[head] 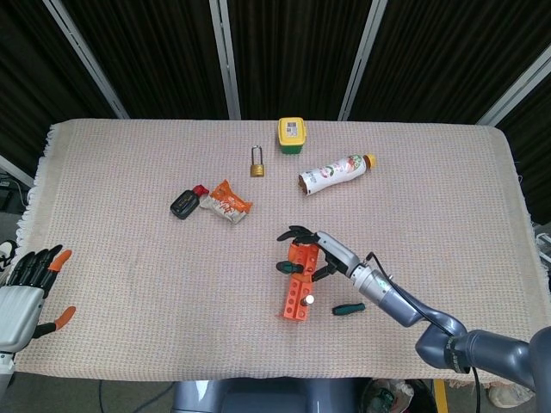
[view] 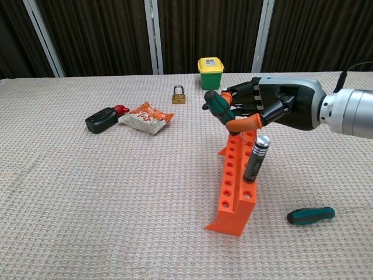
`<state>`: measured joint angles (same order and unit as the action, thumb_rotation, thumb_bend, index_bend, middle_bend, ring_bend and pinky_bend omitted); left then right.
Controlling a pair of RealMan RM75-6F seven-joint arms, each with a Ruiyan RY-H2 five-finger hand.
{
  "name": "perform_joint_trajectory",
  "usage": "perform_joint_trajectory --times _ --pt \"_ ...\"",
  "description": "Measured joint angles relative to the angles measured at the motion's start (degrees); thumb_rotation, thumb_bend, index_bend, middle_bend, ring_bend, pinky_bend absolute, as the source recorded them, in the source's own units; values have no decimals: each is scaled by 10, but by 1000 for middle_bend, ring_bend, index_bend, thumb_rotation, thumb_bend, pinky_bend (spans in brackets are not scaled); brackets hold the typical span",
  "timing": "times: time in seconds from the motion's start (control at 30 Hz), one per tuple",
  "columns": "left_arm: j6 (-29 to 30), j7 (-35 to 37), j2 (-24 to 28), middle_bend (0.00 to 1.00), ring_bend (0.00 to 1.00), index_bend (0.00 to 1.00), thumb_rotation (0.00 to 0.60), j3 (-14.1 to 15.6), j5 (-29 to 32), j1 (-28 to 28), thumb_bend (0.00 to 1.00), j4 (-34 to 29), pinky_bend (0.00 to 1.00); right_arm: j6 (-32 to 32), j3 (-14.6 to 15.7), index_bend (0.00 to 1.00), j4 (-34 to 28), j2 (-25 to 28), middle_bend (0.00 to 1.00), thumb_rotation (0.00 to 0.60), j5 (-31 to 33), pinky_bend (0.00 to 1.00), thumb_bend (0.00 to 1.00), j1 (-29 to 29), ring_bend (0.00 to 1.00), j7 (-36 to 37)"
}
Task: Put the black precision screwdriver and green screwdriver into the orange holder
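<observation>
The orange holder lies skewed on the cloth, a black precision screwdriver leaning in one of its near holes. My right hand hovers over the holder's far end and grips a green screwdriver by its handle. The shaft of that screwdriver shows below the fingers. Another green-handled screwdriver lies on the cloth right of the holder. My left hand hovers at the near left corner, fingers spread, holding nothing.
At the back stand a yellow-green tub, a brass padlock and a lying bottle. A snack packet and a small black bottle lie left of centre.
</observation>
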<state>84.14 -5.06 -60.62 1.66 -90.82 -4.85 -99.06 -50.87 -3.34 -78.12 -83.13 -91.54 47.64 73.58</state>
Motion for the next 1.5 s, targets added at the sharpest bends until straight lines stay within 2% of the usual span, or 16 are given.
perform_joint_trajectory --times 0.3,0.53,0.73,0.87,0.93,1.13,1.33,1.5 --pt "-1 5 -3 0 0 0 600 0 0 0 254 5 0 10 -3 340 -15 5 176 600 16 0 211 7 0 -22" --pt "-2 10 -4 0 0 0 600 0 -1 -1 254 10 0 7 -5 252 -24 10 149 600 20 0 208 7 0 -34" --pt "-2 14 -6 0 0 0 600 -1 -1 -1 255 13 0 4 -9 227 -38 29 141 600 20 0 227 9 0 -44" --pt "-2 15 -7 0 0 0 600 0 -2 -1 255 14 0 8 -8 210 -48 53 160 600 5 0 337 18 0 -32" --pt "-2 16 -7 0 0 0 600 0 -2 -1 254 14 0 8 -6 209 -52 63 176 600 -2 0 355 22 0 -20" --pt "0 19 -12 0 0 0 600 -3 -1 -2 254 19 0 -16 -1 268 -57 102 211 600 -19 0 357 21 12 25" --pt "0 18 -18 0 0 0 600 -6 1 -3 254 26 0 -42 -3 295 -68 121 211 600 2 0 357 -2 9 -37" --pt "0 16 -22 0 0 0 600 -8 2 -5 255 26 0 -73 -6 294 -82 132 182 600 35 0 356 -34 0 -170"
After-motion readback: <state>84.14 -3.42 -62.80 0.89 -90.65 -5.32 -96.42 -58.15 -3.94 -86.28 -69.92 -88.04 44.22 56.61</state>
